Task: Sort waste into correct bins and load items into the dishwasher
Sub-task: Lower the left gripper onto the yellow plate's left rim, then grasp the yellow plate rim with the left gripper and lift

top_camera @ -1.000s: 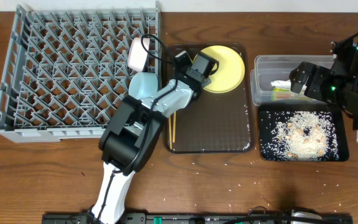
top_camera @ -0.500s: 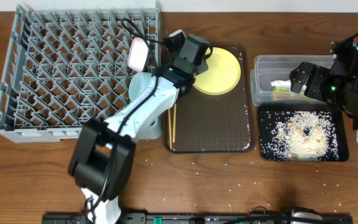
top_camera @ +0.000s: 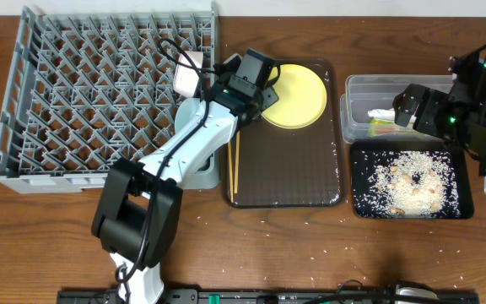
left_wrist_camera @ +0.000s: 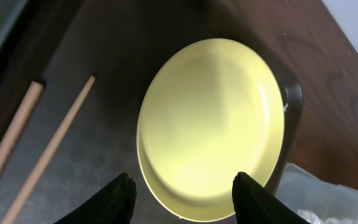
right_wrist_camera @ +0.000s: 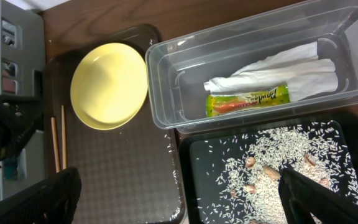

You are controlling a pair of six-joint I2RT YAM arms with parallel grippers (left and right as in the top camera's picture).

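Note:
The round yellow plate [top_camera: 298,97] [left_wrist_camera: 210,118] [right_wrist_camera: 109,86] lies at the back of the dark brown serving tray [top_camera: 285,177]. My left gripper [top_camera: 260,80] [left_wrist_camera: 182,186] hovers open at the plate's left rim, which lies well below the two black fingertips [left_wrist_camera: 122,198]. Two chopsticks [top_camera: 234,165] [left_wrist_camera: 48,155] lie along the tray's left side. A small white cup [top_camera: 188,72] and a light blue bowl [top_camera: 191,114] stand at the grey dishwasher rack's [top_camera: 83,93] right edge. My right gripper [top_camera: 412,105] [right_wrist_camera: 179,186] hangs wide open and holds nothing.
The clear tub [top_camera: 357,89] [right_wrist_camera: 166,81] holds the white napkin [right_wrist_camera: 284,65] and green-and-yellow wrapper [right_wrist_camera: 247,101]. In front of it the black tray [top_camera: 462,203] [right_wrist_camera: 204,186] carries rice and beige scraps [right_wrist_camera: 278,174]. Loose grains dot the wooden table [top_camera: 310,245].
The left gripper's jaws have opened at the plate's left rim, and the left arm's elbow has swung to the left. The right arm has not moved.

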